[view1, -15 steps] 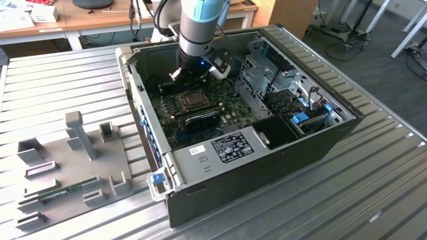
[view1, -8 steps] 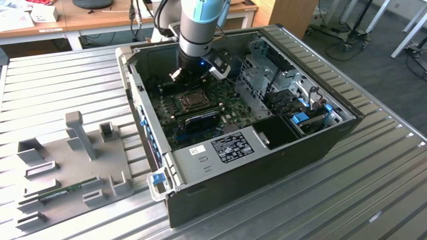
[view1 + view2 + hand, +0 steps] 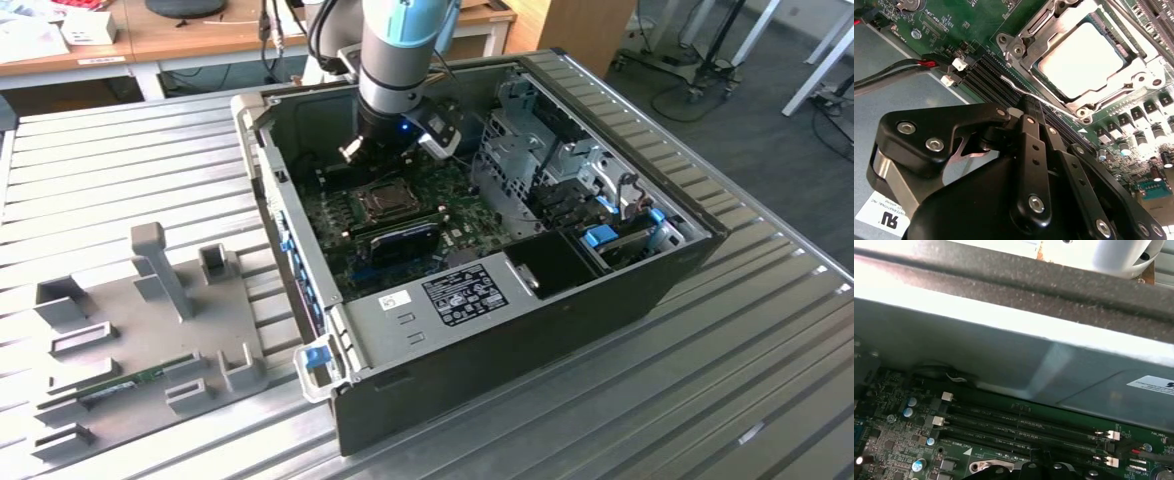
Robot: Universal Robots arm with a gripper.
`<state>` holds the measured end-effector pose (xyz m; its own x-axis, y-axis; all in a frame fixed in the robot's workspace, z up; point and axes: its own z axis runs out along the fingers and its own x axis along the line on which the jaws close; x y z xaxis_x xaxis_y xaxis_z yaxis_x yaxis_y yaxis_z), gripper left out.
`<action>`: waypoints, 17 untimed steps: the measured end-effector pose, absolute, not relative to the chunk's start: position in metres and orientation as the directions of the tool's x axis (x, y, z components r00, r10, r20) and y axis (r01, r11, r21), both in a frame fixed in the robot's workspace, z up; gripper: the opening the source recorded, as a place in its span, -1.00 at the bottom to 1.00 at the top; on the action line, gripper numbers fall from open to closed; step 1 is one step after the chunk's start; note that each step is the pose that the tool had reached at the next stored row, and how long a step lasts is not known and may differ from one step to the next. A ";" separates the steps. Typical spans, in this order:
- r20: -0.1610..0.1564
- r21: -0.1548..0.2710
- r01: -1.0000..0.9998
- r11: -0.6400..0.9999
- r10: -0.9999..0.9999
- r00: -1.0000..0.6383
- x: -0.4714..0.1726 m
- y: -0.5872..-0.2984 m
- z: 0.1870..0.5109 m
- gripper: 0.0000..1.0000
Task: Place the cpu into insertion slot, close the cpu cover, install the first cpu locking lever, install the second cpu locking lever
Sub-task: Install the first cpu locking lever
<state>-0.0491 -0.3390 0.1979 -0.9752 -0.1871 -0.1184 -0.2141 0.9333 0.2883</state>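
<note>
- Chip (image 3: 1084,59) lies flat and face up in the socket (image 3: 1013,49). It's square, so no real long axis; its edges run parallel w/ the socket frame.
- Socket sits on the green board (image 3: 350,262) inside the open PC case (image 3: 534,330). Black memory slots (image 3: 985,75) run right along one socket edge.
- Cover (image 3: 1136,70) is down over the chip, w/ the chip's face showing through the window.
- A thin wire lever (image 3: 1059,106) runs along the socket edge next to the memory slots, lengthwise parallel to them.
- Gripper (image 3: 1029,102) is down in the case over the board. In the second wrist view the fingers (image 3: 1030,150) look pressed together w/ no gap.
- The tips are right at the lever, just beside the socket edge. Can't tell if they pinch the wire or only touch it.
- From the exterior view the gripper (image 3: 378,152) hangs just beside the socket, towards the case wall.
- Chip face is pale silver-tan, plain and smooth. Cover is shiny silver metal.
</note>
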 end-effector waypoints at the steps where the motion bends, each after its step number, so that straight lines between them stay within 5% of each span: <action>1: -0.118 0.288 -0.214 0.933 -0.187 -0.975 -0.049 -0.339 0.198 -0.80; 17: -0.118 0.285 -0.214 0.934 -0.188 -0.975 -0.046 -0.339 0.198 -0.80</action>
<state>-0.0459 -0.3389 0.1976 -0.9752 -0.1875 -0.1176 -0.2140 0.9343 0.2851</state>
